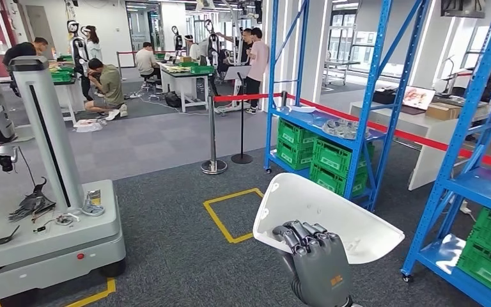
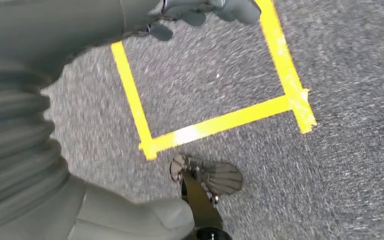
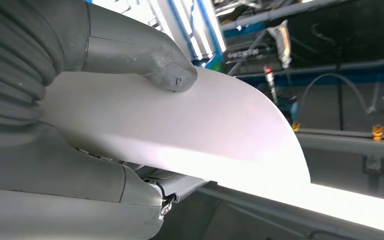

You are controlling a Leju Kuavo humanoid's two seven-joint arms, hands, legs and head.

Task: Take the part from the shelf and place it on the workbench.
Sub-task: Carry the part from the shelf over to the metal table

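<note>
The part (image 1: pixel 323 208) is a large curved white shell panel, and my right hand (image 1: pixel 313 256) grips its lower edge, holding it up in front of me at the lower middle of the head view. In the right wrist view the thumb (image 3: pixel 165 70) presses on the panel's white face (image 3: pixel 190 130) while the other fingers lie underneath it. My left hand (image 2: pixel 105 25) hangs over the grey carpet, its fingers (image 2: pixel 200 12) apart from the thumb with nothing between them. The blue shelf (image 1: pixel 377 83) stands just beyond the panel, to the right.
A grey wheeled platform (image 1: pixel 57 246) with a tall column and loose tools stands at the left. A yellow tape square (image 1: pixel 230 214) marks the carpet ahead. Green crates (image 1: pixel 323 157) fill the shelf's lower levels; a second blue rack (image 1: pixel 467 173) is at right. Stanchions with red tape (image 1: pixel 214 134) and people at tables stand beyond.
</note>
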